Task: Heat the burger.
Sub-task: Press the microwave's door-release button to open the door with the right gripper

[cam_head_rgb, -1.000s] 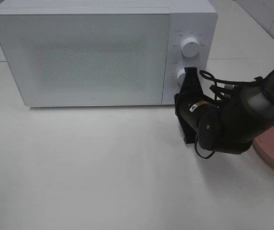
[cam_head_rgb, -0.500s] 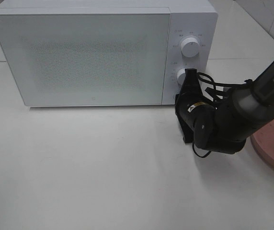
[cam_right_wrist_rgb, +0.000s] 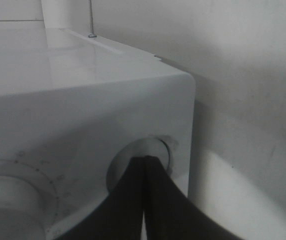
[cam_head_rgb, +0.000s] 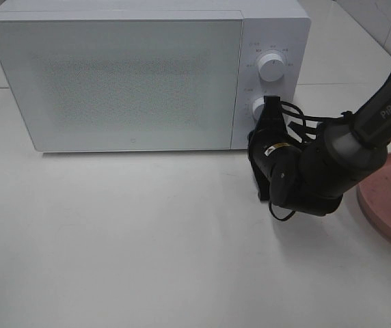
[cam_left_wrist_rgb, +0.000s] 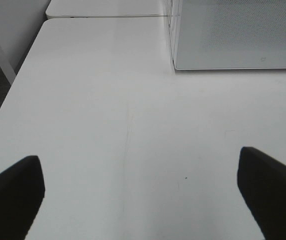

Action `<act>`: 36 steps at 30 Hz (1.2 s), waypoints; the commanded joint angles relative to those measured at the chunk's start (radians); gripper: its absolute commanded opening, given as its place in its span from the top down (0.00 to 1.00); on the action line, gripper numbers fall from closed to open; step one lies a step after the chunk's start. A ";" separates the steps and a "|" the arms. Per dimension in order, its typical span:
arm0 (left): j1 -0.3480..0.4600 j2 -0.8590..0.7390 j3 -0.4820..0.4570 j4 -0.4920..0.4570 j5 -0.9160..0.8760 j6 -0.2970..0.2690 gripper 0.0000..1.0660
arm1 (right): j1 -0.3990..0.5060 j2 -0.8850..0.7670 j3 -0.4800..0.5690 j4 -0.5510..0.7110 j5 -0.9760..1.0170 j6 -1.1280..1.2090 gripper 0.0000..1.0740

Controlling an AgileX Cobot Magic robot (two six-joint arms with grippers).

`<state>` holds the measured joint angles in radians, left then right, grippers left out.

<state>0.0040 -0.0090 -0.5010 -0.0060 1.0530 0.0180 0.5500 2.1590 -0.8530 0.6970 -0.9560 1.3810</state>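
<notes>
The burger is out of view; the white microwave (cam_head_rgb: 113, 75) stands with its door closed. My right gripper (cam_head_rgb: 272, 104) is shut, and its joined black fingertips rest against the lower knob (cam_head_rgb: 258, 107) on the control panel. In the right wrist view the same shut gripper (cam_right_wrist_rgb: 145, 161) presses on that knob (cam_right_wrist_rgb: 119, 165), close to the microwave's rounded corner. My left gripper (cam_left_wrist_rgb: 140, 200) is open over bare white table, nothing between its fingers (cam_left_wrist_rgb: 13, 190). It does not show in the exterior view.
The upper knob (cam_head_rgb: 271, 65) sits above the lower one. A round pink plate (cam_head_rgb: 390, 201) lies at the right edge, partly behind my right arm. The left wrist view shows the table's edge (cam_left_wrist_rgb: 18, 75) and the microwave's lower corner (cam_left_wrist_rgb: 175, 65).
My right arm's elbow has shifted slightly left and its forearm has lifted, uncovering more of the pink plate. The shut fingertips stay at the lower knob.
</notes>
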 commanded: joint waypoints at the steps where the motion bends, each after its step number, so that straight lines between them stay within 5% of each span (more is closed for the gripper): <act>1: -0.005 -0.023 0.003 -0.006 -0.016 -0.001 0.03 | -0.003 -0.003 -0.034 -0.003 -0.056 -0.021 0.98; 20: -0.005 -0.023 0.003 -0.006 -0.016 -0.001 0.03 | -0.021 0.053 -0.170 0.025 -0.106 -0.045 0.98; 36: -0.005 -0.023 0.003 -0.006 -0.016 -0.001 0.03 | -0.021 0.055 -0.184 0.019 -0.080 -0.063 0.98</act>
<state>0.0040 -0.0090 -0.5010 -0.0060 1.0530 0.0180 0.5610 2.2010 -0.9530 0.8320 -0.9160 1.3190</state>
